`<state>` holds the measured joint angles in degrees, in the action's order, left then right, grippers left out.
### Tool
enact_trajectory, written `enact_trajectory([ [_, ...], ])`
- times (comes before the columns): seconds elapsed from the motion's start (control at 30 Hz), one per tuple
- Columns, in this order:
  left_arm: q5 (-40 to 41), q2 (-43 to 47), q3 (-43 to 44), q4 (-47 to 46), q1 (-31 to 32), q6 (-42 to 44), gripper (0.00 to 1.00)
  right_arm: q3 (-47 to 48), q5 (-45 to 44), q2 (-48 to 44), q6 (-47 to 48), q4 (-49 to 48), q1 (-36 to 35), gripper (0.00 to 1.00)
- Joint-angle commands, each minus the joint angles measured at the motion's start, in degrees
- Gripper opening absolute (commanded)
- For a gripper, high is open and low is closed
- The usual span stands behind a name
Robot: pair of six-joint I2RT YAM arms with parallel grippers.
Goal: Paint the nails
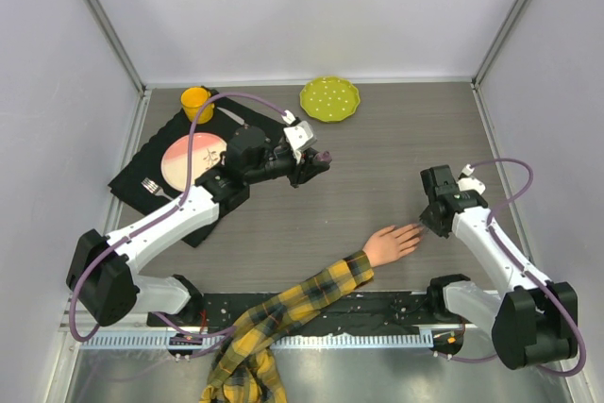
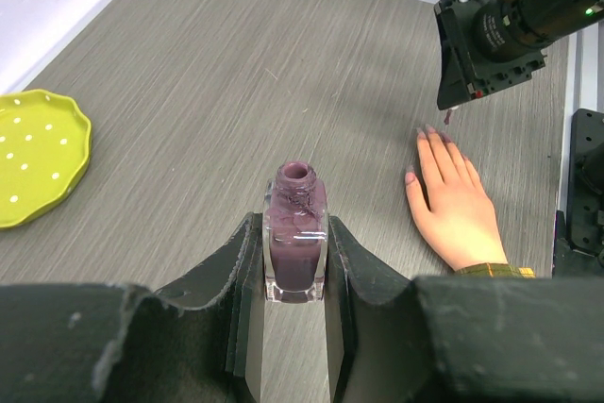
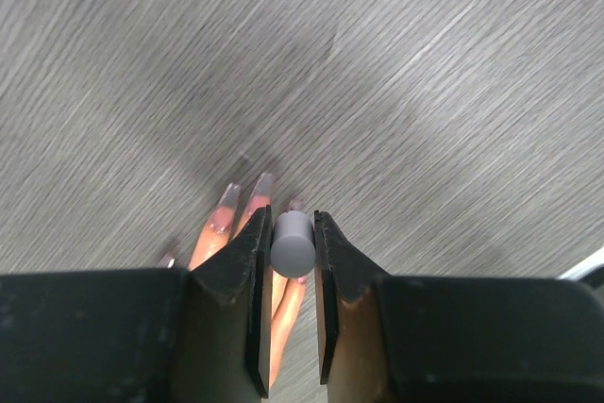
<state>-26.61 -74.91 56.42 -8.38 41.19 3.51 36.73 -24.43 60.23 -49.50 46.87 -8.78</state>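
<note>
The mannequin hand [image 1: 392, 243] lies flat close to the near edge of the bench [image 1: 377, 139], right of centre. Its long axis runs from the plaid sleeve [image 1: 293, 313] towards the right edge, fingers leading. The nails [image 2: 429, 131] are small and blurred, just below the right pincer [image 3: 293, 224], which is clamped on a grey round cap [image 3: 293, 246]. Its own fingers hide whatever hangs beneath. Mid-bench, the left pincer [image 2: 295, 233] grips an uncapped bottle [image 2: 295, 257] of purple polish, on its side.

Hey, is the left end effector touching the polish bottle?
Touching. The left wrist view shows the bottle pinched between both fingers of the left end effector, no gap either side.
</note>
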Motion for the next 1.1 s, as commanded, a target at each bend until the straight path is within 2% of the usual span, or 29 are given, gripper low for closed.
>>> enact_trajectory([
  [0.0, -0.81, 1.17, 0.35, -3.75, 0.29, 0.27, 0.0, 1.51, 3.77, -0.99, 0.1, 3.31, 0.25, 0.01],
  [0.37, -1.25, 1.09, 0.44, -3.75, 0.21, 0.18, 0.0, -0.96, 6.58, 0.5, 0.98, 0.24, 0.25, 0.01],
  [1.07, -1.16, 0.38, 0.44, -3.83, 0.21, 0.27, 0.0, 0.62, 2.19, 1.21, 0.8, -1.78, 0.25, 0.01],
])
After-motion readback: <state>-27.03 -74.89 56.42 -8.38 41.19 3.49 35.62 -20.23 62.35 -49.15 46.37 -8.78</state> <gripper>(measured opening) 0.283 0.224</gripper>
